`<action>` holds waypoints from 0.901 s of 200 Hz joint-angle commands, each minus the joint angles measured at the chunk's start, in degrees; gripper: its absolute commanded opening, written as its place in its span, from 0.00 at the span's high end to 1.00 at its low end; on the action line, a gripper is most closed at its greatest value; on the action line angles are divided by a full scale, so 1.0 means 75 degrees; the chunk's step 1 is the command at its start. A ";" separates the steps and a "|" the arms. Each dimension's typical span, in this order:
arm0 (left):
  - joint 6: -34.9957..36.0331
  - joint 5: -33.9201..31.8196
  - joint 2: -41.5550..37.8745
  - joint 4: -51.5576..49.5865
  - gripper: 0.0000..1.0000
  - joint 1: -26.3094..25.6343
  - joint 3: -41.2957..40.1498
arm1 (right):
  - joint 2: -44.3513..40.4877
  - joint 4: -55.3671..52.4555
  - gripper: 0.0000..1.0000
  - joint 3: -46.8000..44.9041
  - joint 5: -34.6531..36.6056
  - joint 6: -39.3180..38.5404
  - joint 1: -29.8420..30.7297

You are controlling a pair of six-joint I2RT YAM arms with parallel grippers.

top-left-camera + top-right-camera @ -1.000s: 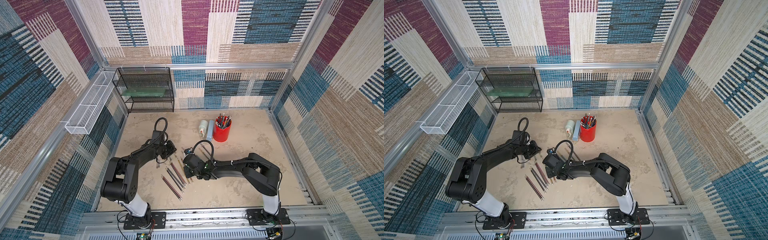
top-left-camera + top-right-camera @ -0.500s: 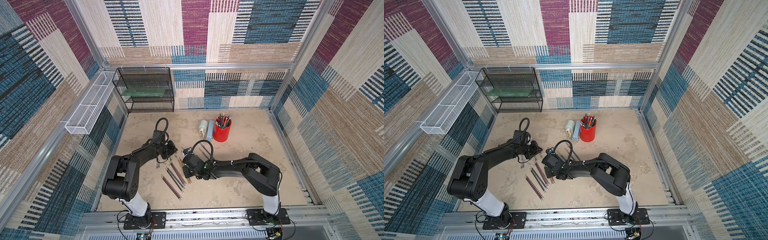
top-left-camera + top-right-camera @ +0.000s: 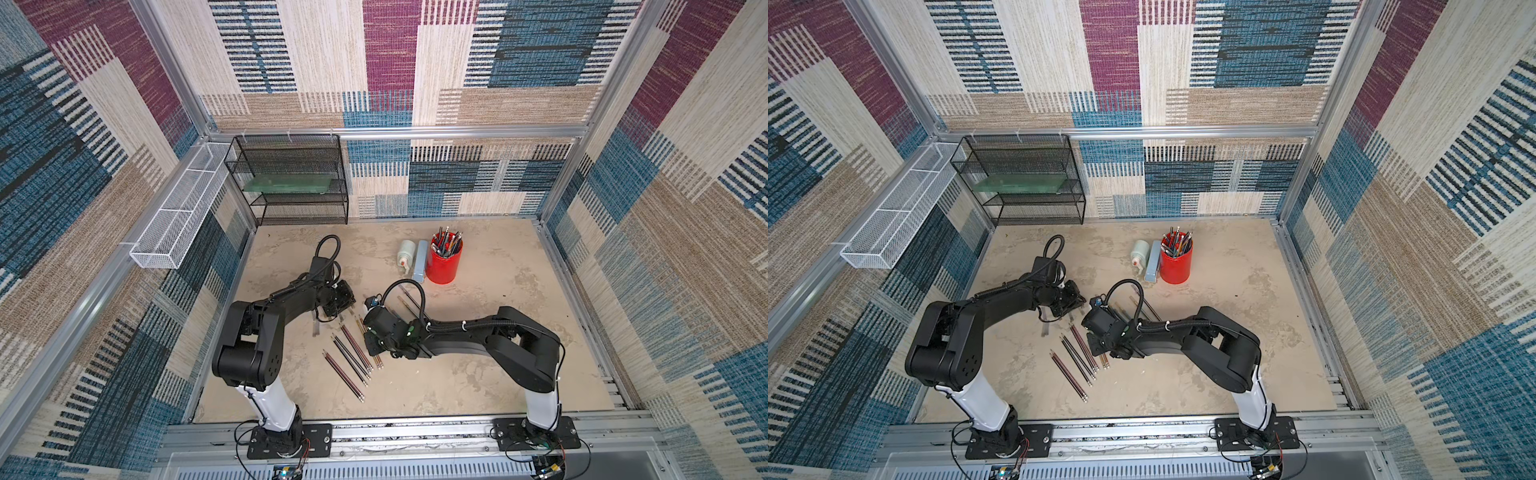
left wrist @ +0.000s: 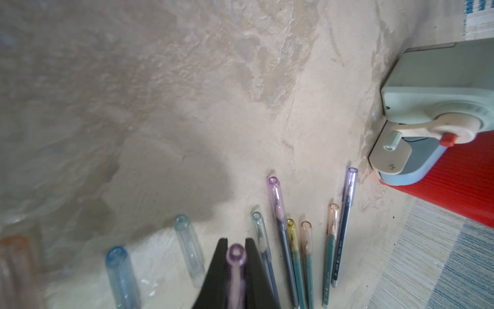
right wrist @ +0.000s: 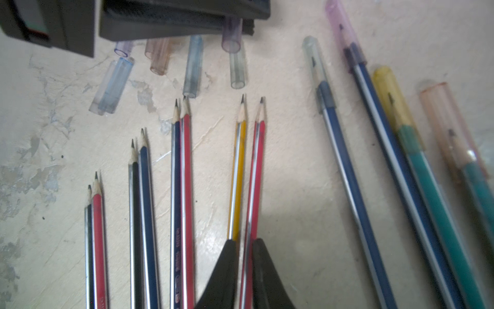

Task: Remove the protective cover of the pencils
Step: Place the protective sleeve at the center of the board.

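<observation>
Several bare pencils (image 3: pixel 348 360) (image 5: pixel 184 174) lie side by side on the table in front of the arms. My right gripper (image 5: pixel 244 240) (image 3: pixel 372 344) is partly open around a red striped pencil (image 5: pixel 258 160) whose point is bare, with a yellow pencil (image 5: pixel 239 160) right beside it. My left gripper (image 4: pixel 236 240) (image 3: pixel 330 313) is shut on a clear purple protective cover (image 4: pixel 236 255) (image 5: pixel 231 40), held just beyond the pencil points. Several loose covers (image 5: pixel 112 85) (image 4: pixel 187 246) lie on the table near it. Several capped pencils (image 5: pixel 395 133) (image 4: pixel 279 211) lie to the right.
A red cup (image 3: pixel 445 266) full of pens stands at the back, with a pale green and blue crank sharpener (image 4: pixel 427 107) (image 3: pixel 420 262) beside it. A black mesh shelf (image 3: pixel 291 178) and a white wire basket (image 3: pixel 178 212) are at the back left.
The left arm's elbow has shifted slightly. Both grippers stay about where they were, the left still shut, the right still partly open.
</observation>
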 commanded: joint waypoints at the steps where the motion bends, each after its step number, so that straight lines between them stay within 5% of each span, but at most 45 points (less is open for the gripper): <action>1: 0.0292 -0.0032 0.0200 -0.0365 1.00 -0.0064 0.0220 | -0.0181 -0.0026 0.82 0.0004 0.0252 -0.0015 -0.0019; 180: 0.0458 -0.0151 0.0643 -0.0940 0.93 -0.0165 0.0702 | -0.0721 0.0089 0.78 -0.0728 0.0435 -0.0018 -0.0673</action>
